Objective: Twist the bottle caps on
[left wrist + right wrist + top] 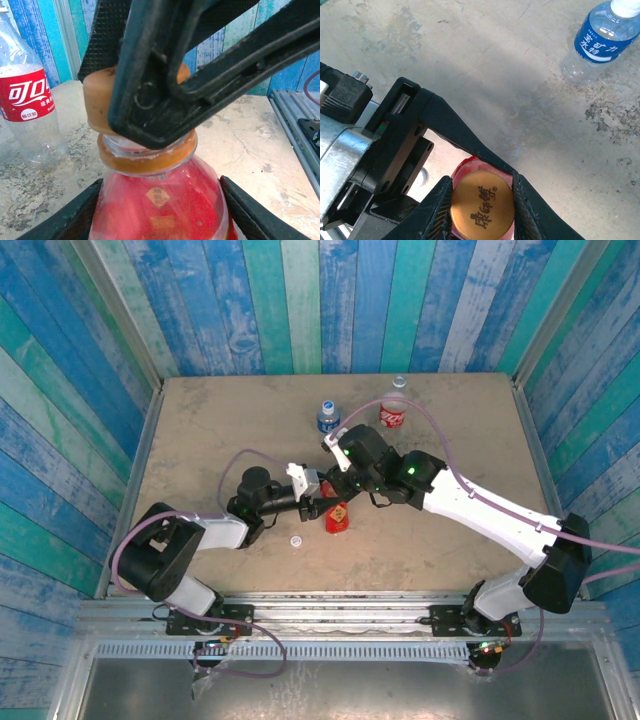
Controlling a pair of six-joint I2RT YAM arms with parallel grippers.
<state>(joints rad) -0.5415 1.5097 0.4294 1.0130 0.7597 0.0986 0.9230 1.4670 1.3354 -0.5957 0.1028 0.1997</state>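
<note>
The red-and-yellow bottle [338,520] stands upright at the table's middle. My left gripper [318,506] is shut on its body [160,205], one black finger [75,217] on each side. My right gripper [343,490] comes down from above and is shut on the orange cap [482,205], which sits on the bottle's neck above the orange ring [145,161]. In the left wrist view the orange cap [97,100] is partly hidden by the right gripper's black fingers [150,75]. A white cap [296,540] lies loose on the table in front of the left gripper.
The blue-label bottle [329,418] and the cola bottle [393,412] stand upright toward the back of the table. The same blue-label bottle [600,37] and cola bottle [27,100] show behind the grippers. Blue plank walls close the table in.
</note>
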